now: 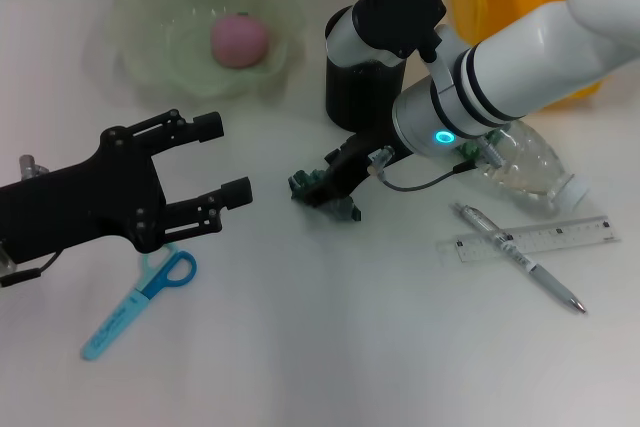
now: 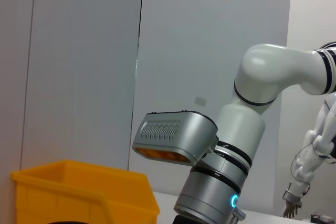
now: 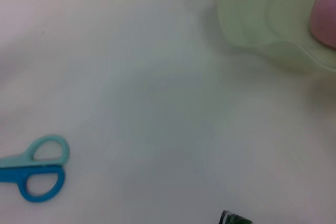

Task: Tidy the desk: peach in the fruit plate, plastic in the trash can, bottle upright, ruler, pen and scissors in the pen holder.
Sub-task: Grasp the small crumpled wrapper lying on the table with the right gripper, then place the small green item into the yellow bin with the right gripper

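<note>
Your right gripper (image 1: 335, 182) is down on the desk (image 1: 320, 347) at the dark green plastic (image 1: 325, 195), though you cannot tell whether its fingers have closed on it. Your left gripper (image 1: 228, 162) hovers with fingers spread above the blue scissors (image 1: 140, 302). The peach (image 1: 238, 40) already sits in the fruit plate (image 1: 140, 17).

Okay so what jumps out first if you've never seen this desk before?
The big white right arm sweeps in across the desk, its pincer down at a crumpled green plastic scrap mid-desk. Behind, a pink peach sits in the pale green fruit plate. The black left pincer hovers open above the blue scissors.
</note>
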